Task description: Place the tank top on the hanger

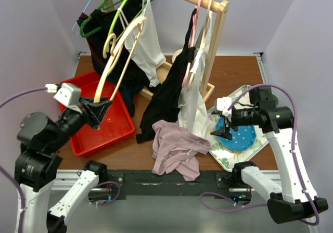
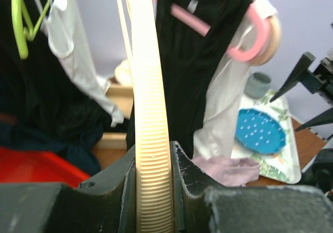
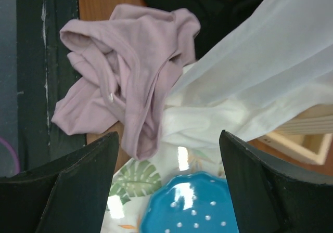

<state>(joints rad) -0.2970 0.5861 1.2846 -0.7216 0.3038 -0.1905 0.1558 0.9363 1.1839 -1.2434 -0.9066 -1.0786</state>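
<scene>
The mauve tank top (image 1: 176,151) lies crumpled on the table's near edge; it also shows in the right wrist view (image 3: 125,72) and the left wrist view (image 2: 229,169). My left gripper (image 1: 99,109) is shut on the lower end of the pale wooden hanger (image 1: 117,53), which rises tilted toward the rack; the ribbed arm of the hanger (image 2: 151,139) is clamped between the jaws. My right gripper (image 1: 222,128) is open and empty, above the blue plate (image 3: 187,207), right of the tank top.
A wooden rack (image 1: 208,14) holds black and white garments on green, lime and pink hangers. A red bin (image 1: 104,124) is at the left. A leaf-patterned tray (image 1: 229,160) holds the blue plate (image 1: 240,137). A white garment (image 3: 244,87) hangs just beyond my right gripper.
</scene>
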